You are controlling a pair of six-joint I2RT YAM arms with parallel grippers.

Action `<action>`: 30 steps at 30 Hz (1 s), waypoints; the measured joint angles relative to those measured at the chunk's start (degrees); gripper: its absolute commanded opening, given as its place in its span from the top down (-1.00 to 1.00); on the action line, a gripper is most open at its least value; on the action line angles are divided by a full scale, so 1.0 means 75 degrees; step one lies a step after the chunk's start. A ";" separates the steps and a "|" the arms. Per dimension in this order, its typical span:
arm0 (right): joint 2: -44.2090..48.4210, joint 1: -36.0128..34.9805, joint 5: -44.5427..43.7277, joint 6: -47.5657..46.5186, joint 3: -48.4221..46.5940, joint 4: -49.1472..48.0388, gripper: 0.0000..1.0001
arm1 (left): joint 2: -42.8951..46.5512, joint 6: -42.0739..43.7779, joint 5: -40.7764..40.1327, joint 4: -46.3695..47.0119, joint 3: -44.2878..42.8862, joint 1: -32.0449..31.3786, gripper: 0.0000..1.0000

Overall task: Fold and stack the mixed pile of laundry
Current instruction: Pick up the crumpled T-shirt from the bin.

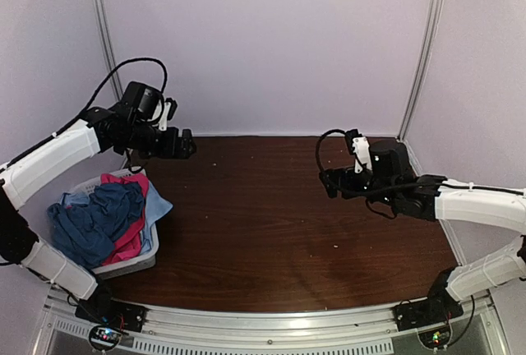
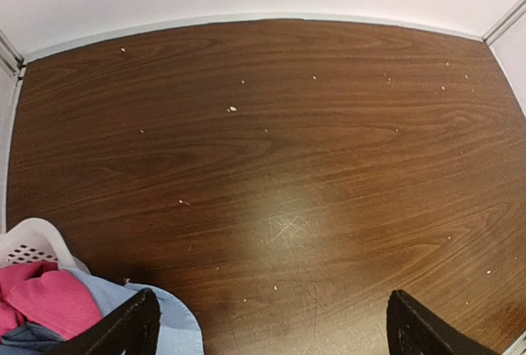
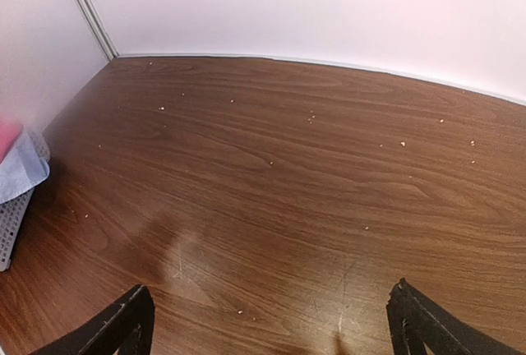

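The laundry pile lies in a white slotted basket (image 1: pixel 140 263) at the table's left. A dark blue T-shirt (image 1: pixel 94 219) is on top, a magenta-pink shirt (image 1: pixel 134 232) under it, and a pale light-blue cloth (image 1: pixel 156 205) hangs over the right rim. The left wrist view shows the pink shirt (image 2: pixel 49 299) and light-blue cloth (image 2: pixel 177 326) at its lower left. My left gripper (image 1: pixel 187 145) is open and empty, held high behind the basket. My right gripper (image 1: pixel 327 181) is open and empty above the table's right half.
The dark wood table (image 1: pixel 271 223) carries small pale crumbs. White walls close the back and sides. The basket's corner shows at the left edge of the right wrist view (image 3: pixel 10 232).
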State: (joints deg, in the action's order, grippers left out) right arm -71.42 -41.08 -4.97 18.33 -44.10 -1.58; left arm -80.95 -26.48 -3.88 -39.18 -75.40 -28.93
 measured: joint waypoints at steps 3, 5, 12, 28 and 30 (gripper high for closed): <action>0.0443 0.0111 -0.0041 -0.0207 0.0044 0.0224 -1.00 | 0.0204 -0.0026 -0.0073 -0.0326 -0.0239 0.0321 -0.95; 0.0656 0.0318 0.0152 -0.0358 0.0050 0.0373 -1.00 | 0.0667 -0.0090 -0.0015 -0.0513 -0.0076 0.0775 -0.95; 0.1119 0.1064 0.0968 -0.0516 0.0361 0.0399 -1.00 | 0.2180 -0.0376 -0.0405 -0.2401 -0.0105 0.2189 -0.95; -0.0326 0.1300 0.2477 -0.0440 0.0382 -0.0364 -1.00 | 0.2224 -0.2104 -0.0941 -0.4348 0.1865 0.3203 -0.94; -0.0463 0.1314 0.2579 -0.0434 0.0356 -0.0399 -1.00 | 0.2005 -0.2113 -0.0831 -0.4170 0.2078 0.3209 -0.90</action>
State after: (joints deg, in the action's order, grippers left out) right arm -74.89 -31.22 14.37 15.07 -41.43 -4.58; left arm -65.91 -42.33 -10.11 -70.46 -59.81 -4.86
